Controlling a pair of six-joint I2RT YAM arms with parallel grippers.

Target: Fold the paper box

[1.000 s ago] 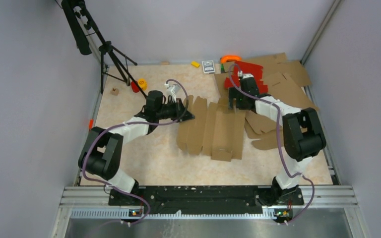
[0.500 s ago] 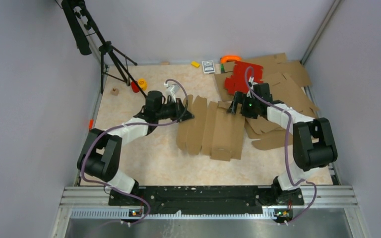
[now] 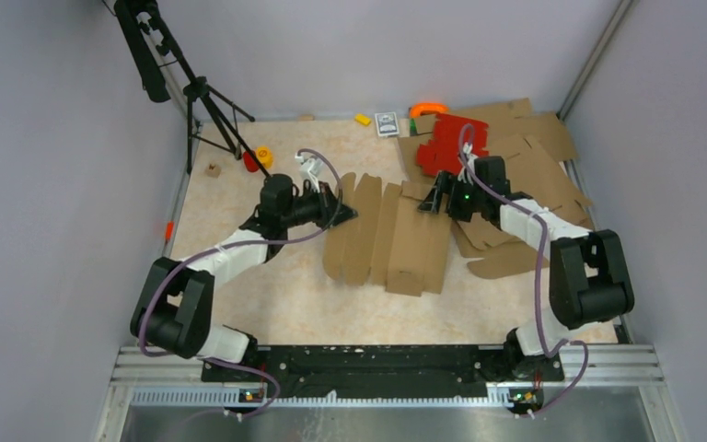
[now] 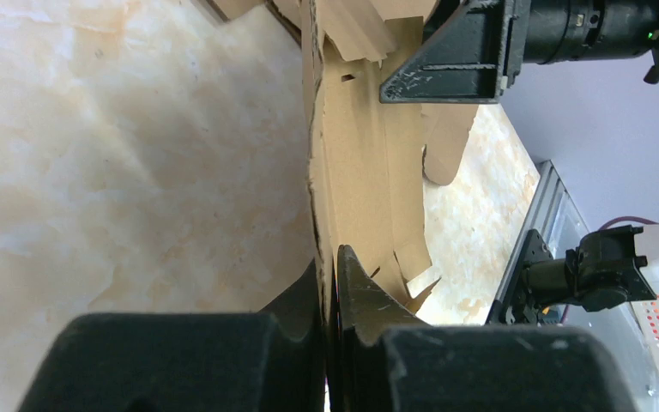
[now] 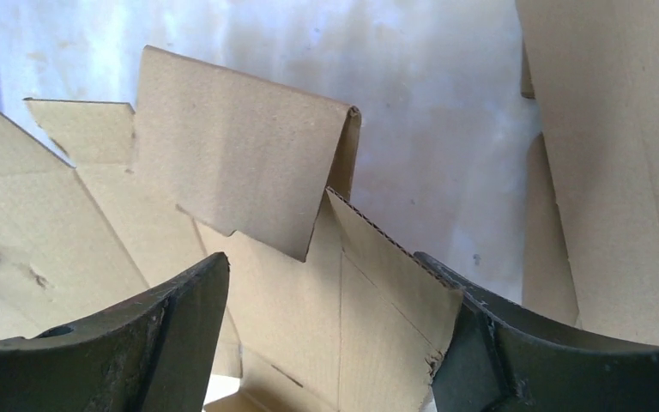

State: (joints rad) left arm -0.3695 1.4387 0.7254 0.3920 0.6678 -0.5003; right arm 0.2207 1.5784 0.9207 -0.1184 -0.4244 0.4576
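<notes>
Paper box [image 3: 391, 235] lying creased on the counter [image 3: 267, 295], its left edge pinched in the clenched left end effector [image 3: 345, 214], its far right flap straddled by the released right end effector [image 3: 431, 203] with jaws spread wide, red cardboard sheets [image 3: 446, 138] and flat brown cardboard sheets [image 3: 538, 152] just beyond the box's right side.

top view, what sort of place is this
Probably a robot lab test cell: plain grey walls enclose a table, a left arm and a right arm are bolted to a metal rail at its near edge, and a tripod stands in the far-left corner.
</notes>
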